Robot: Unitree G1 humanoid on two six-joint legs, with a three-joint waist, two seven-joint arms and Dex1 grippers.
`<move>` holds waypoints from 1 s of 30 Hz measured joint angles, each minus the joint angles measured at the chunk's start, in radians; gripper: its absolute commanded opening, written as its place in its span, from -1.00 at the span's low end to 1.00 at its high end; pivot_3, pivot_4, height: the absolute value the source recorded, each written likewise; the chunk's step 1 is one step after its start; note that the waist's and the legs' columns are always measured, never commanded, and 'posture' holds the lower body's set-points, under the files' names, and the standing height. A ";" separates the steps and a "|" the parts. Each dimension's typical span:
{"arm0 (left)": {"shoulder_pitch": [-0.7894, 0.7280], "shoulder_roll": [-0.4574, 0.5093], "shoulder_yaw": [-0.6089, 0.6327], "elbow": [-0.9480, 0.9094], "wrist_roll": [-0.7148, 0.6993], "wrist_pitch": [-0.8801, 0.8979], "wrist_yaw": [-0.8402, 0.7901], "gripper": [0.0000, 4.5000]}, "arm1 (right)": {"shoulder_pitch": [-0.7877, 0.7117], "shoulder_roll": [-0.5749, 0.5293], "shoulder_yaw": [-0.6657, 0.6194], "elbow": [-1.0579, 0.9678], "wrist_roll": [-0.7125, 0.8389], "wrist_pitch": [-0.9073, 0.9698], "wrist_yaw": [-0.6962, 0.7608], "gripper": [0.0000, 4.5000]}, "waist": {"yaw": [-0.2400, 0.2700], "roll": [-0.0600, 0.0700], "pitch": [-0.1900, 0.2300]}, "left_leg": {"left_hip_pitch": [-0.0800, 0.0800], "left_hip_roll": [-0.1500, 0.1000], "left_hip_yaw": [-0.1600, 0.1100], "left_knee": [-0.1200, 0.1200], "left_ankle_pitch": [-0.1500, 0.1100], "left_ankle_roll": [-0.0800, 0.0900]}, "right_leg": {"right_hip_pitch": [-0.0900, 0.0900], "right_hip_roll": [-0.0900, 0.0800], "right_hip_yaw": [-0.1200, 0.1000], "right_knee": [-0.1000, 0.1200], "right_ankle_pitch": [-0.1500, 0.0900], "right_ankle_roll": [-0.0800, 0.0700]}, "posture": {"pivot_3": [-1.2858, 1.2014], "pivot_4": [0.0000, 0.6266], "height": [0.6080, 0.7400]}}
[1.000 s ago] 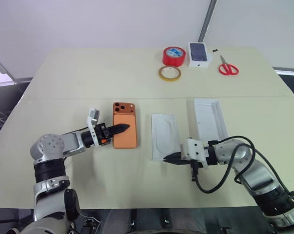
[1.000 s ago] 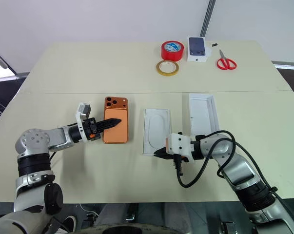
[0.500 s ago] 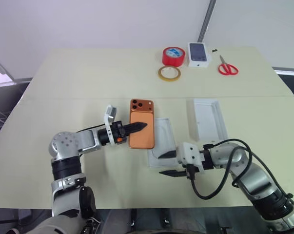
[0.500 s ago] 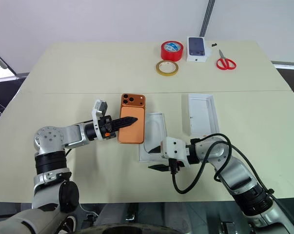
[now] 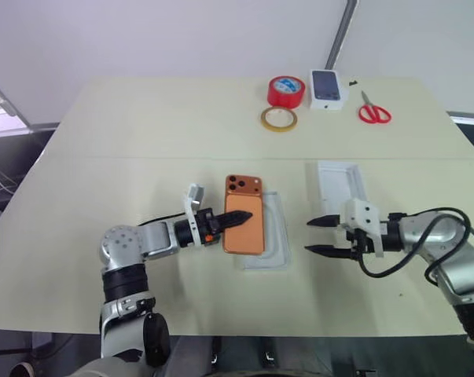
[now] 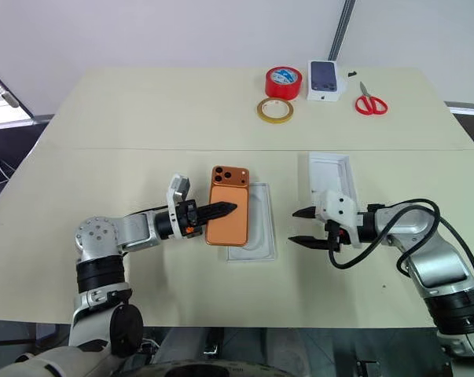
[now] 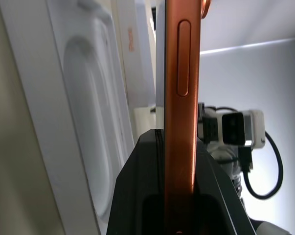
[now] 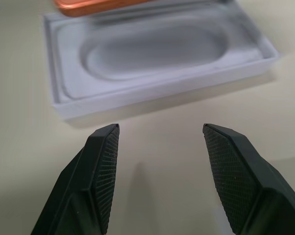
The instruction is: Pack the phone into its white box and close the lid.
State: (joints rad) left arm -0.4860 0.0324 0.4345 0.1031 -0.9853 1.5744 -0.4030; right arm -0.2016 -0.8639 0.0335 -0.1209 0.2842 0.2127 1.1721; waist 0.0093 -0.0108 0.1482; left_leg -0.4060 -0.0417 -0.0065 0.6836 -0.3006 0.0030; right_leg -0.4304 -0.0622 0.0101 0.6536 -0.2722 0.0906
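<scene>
Near edge of the worktop [image 5: 79, 236]: the left pincer [image 5: 238, 217] is reaching in from the left, clamping the phone [image 5: 244, 225] by its long edge — back up, lenses toward the far end. The phone is hanging over the left part of a shallow white tray [image 5: 277, 236] with an oval recess in its floor; whether phone and tray are touching cannot be told. The left wrist view is showing the orange edge of the phone pinched between the black fingers [image 7: 137, 196], the tray just beside it.

To the right, the right pincer [image 5: 321, 236] is hovering with its fingers spread wide, holding nothing, tips pointing left toward the tray and apart from it.

Just beyond the right pincer, the lid [image 5: 340, 182] is lying rim up, well clear of the phone.

Far side — a tan tape ring [image 5: 278, 119], then a red tape roll [image 5: 286, 90], a small white carton [image 5: 328, 85] bearing a phone picture, and red-handled scissors [image 5: 372, 111] at the far right.
</scene>
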 measured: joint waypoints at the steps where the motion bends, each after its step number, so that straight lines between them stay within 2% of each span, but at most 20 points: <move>1: 0.006 -0.002 -0.018 0.000 0.006 -0.006 0.003 -1.00 | -0.016 0.012 0.000 0.011 -0.003 -0.009 -0.007 0.26 | 0.000 0.000 0.000 | 0.000 0.000 0.000 0.000 0.000 0.000 | 0.000 0.000 0.000 0.000 0.000 0.000 | 0.03 -0.52 1.00; 6: 0.009 -0.005 -0.083 0.000 0.020 -0.039 0.001 -1.00 | -0.032 0.036 0.004 0.025 -0.023 -0.045 -0.026 0.26 | 0.003 0.000 0.000 | 0.000 0.000 0.000 0.000 0.000 0.000 | 0.000 0.000 0.000 0.000 0.000 0.000 | 0.03 -0.52 1.00; 8: 0.009 0.001 -0.106 0.001 0.028 -0.051 -0.002 -0.57 | -0.032 0.043 0.011 0.026 -0.031 -0.051 -0.030 0.28 | 0.004 0.000 0.000 | 0.000 0.000 0.000 0.000 0.000 0.000 | 0.000 0.000 0.000 0.000 0.000 0.000 | 0.03 -0.52 1.00; 9: 0.009 0.007 -0.116 0.002 0.032 -0.057 -0.006 -0.49 | -0.033 0.047 0.016 0.027 -0.036 -0.052 -0.032 0.28 | 0.003 0.000 0.000 | 0.000 0.000 0.000 0.000 0.000 0.000 | 0.000 0.000 0.000 0.000 0.000 0.000 | 0.03 -0.52 1.00; 11: 0.007 0.011 -0.142 0.001 0.037 -0.075 -0.021 -0.12 | -0.033 0.059 0.016 0.029 -0.037 -0.052 -0.038 0.28 | 0.003 0.000 0.000 | 0.000 0.000 0.000 0.000 0.000 0.000 | 0.000 0.000 0.000 0.000 0.000 0.000 | 0.03 -0.52 1.00; 13: -0.002 0.013 -0.158 -0.002 0.032 -0.078 -0.043 0.38 | -0.038 0.061 0.016 0.029 -0.039 -0.052 -0.043 0.28 | 0.003 0.001 0.000 | 0.002 0.000 0.000 0.000 0.000 0.000 | 0.002 0.000 0.000 0.000 0.000 0.000 | 0.03 -0.52 1.00; 15: -0.007 0.018 -0.175 -0.011 0.021 -0.078 -0.058 0.75 | -0.043 0.062 0.016 0.030 -0.042 -0.052 -0.048 0.28 | 0.002 0.001 0.000 | 0.003 0.000 0.000 0.000 0.000 0.000 | 0.003 0.000 0.000 0.000 0.000 0.000 | 0.03 -0.52 1.00; 22: -0.012 0.062 -0.206 -0.043 0.014 -0.071 -0.063 0.75 | -0.053 0.090 0.028 0.039 -0.048 -0.052 -0.062 0.28 | 0.000 0.001 -0.001 | 0.005 0.000 0.000 0.000 0.000 0.000 | 0.005 0.000 0.000 0.000 0.000 0.000 | 0.03 -0.52 1.00; 28: -0.055 0.012 -0.057 -0.013 -0.028 0.029 0.073 0.75 | -0.084 0.117 0.039 0.047 -0.054 -0.051 -0.070 0.28 | 0.000 0.001 -0.001 | 0.005 0.000 0.000 0.000 0.000 0.000 | 0.005 0.000 0.000 0.000 0.000 0.000 | 0.03 -0.52 1.00; 30: -0.058 0.013 -0.058 -0.020 -0.047 0.032 0.108 0.75 | -0.097 0.129 0.044 0.047 -0.055 -0.051 -0.071 0.28 | 0.002 0.001 0.000 | 0.005 0.000 0.000 0.000 0.000 0.000 | 0.005 0.000 0.000 0.000 0.000 0.000 | 0.03 -0.52 1.00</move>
State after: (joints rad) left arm -0.5440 0.0452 0.3764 0.0835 -1.0319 1.6061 -0.2951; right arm -0.2983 -0.7347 0.0777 -0.0738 0.2290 0.1617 1.1007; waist 0.0109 -0.0102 0.1477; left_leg -0.4010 -0.0417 -0.0065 0.6834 -0.3005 0.0028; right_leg -0.4257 -0.0620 0.0102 0.6539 -0.2721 0.0906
